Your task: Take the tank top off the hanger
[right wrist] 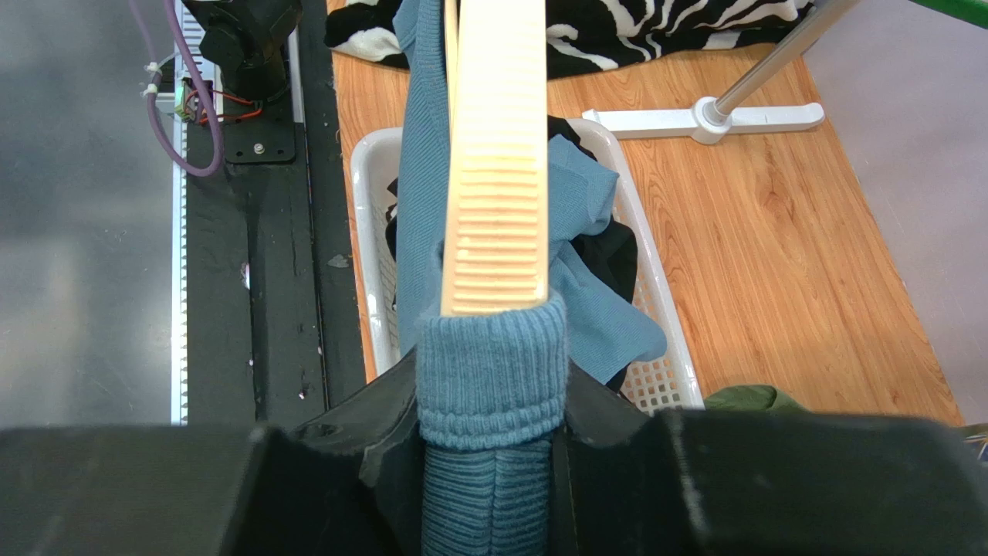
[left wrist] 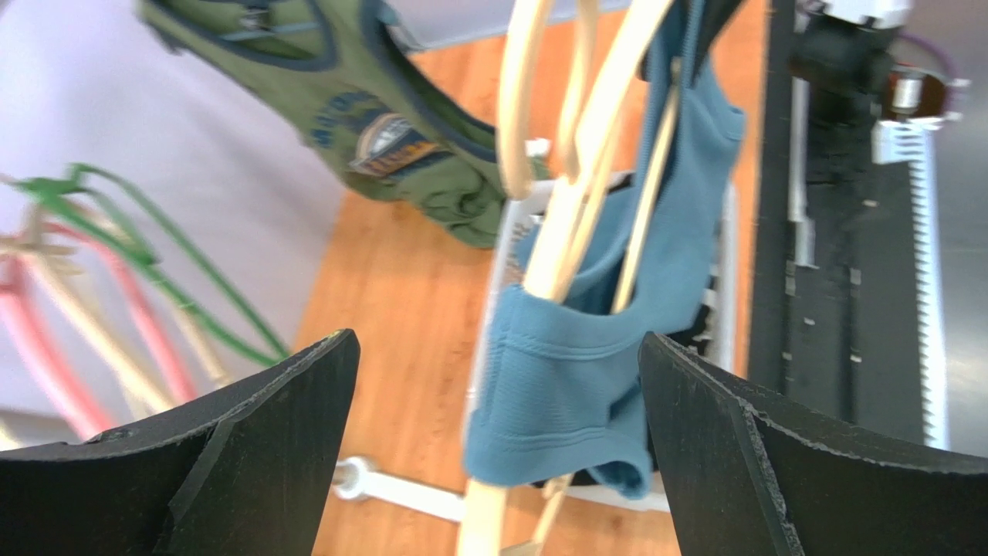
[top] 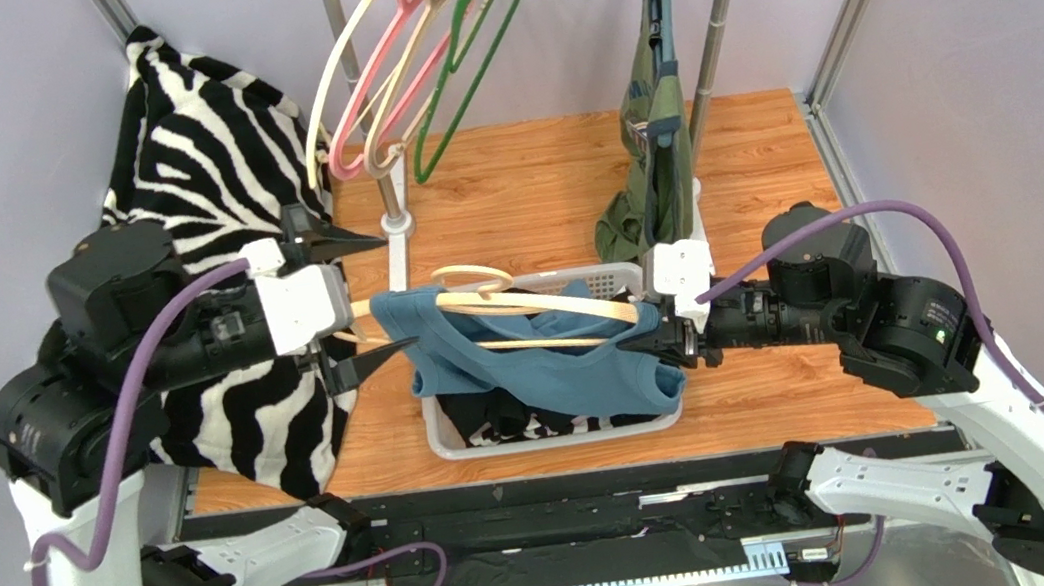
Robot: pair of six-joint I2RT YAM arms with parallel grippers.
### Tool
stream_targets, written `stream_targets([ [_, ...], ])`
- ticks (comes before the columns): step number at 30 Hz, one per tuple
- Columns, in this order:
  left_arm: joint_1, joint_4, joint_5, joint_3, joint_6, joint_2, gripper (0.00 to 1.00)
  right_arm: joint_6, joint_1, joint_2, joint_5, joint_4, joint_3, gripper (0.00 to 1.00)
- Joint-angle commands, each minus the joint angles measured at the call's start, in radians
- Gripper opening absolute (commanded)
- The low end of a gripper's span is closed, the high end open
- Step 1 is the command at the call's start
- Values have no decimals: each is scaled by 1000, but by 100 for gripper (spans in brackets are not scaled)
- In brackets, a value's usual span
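Observation:
A blue tank top (top: 537, 359) hangs on a cream hanger (top: 546, 308) held level above a white basket (top: 449, 439). My right gripper (top: 671, 339) is shut on the hanger's right end, with the top's blue strap (right wrist: 492, 377) pinched over it; the ribbed hanger arm (right wrist: 496, 174) runs away from the jaws. My left gripper (top: 370, 298) is open at the hanger's left end, its two black fingers (left wrist: 742, 452) spread wide. In the left wrist view the blue top (left wrist: 580, 382) and the hanger (left wrist: 568, 220) lie between and beyond the fingers, untouched.
A zebra-print cloth (top: 214, 152) drapes at the back left. A rack holds several empty hangers (top: 413, 50) and an olive green garment (top: 652, 140). The rack's white foot (right wrist: 707, 116) stands on the wooden table. Dark clothes lie in the basket.

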Motion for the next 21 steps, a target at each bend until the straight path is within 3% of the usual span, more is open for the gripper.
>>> stream_targets([
  [1,11,50,-105,41,21,-18,99,4,3,-24,-9,78,33,0],
  [7,11,-46,-99,-63,116,-38,98,7,3,-38,-11,67,39,0],
  [12,12,-91,-11,-84,116,-19,85,13,1,-38,-19,67,52,0],
  [15,11,-88,25,-56,72,-1,69,16,3,-29,-17,61,62,0],
  [16,11,-84,33,-50,64,1,58,18,4,-25,-19,59,65,0],
  [19,11,-80,53,-45,50,10,40,19,10,-24,-23,64,64,0],
  [21,12,-80,64,-50,44,11,35,19,13,-21,-23,64,65,0],
])
